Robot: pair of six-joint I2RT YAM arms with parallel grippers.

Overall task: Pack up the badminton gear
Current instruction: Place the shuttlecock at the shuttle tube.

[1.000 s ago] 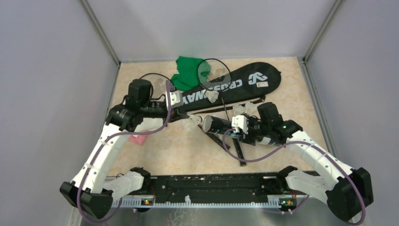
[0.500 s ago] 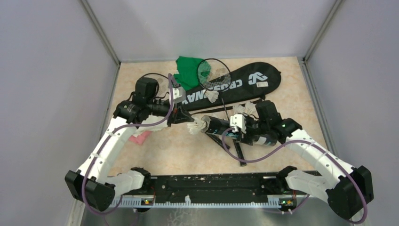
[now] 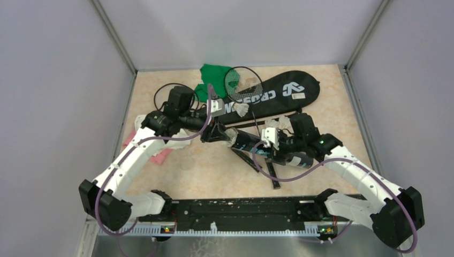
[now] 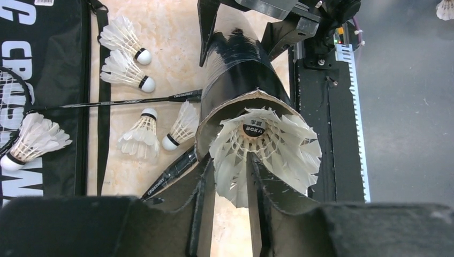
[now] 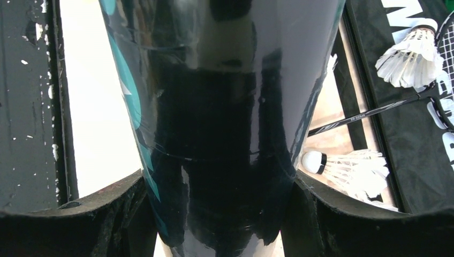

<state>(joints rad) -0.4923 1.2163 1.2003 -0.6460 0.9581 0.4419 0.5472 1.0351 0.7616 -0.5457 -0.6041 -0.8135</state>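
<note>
**Shuttle at the tube mouth**

Well, from above: my right claw is clamped round the tube, which lies mid-table with its mouth toward ten o'clock. My left claw meets that mouth, where a shuttle sits. The bag lies at twelve o'clock of the tube. A racket rests its head on the bag, and a green cloth lies at eleven.

Left wrist: the shuttle sits cork-first in the tube, its skirt flaring out. My fingers stand slightly apart with the skirt's six-o'clock edge between them; pinching or let go, I cannot tell. Loose shuttles lie at nine o'clock, on either side of the racket shaft.

Right wrist: the tube fills the gap between my fingers, both pressed against it. One of the loose shuttles lies at three o'clock.
</note>
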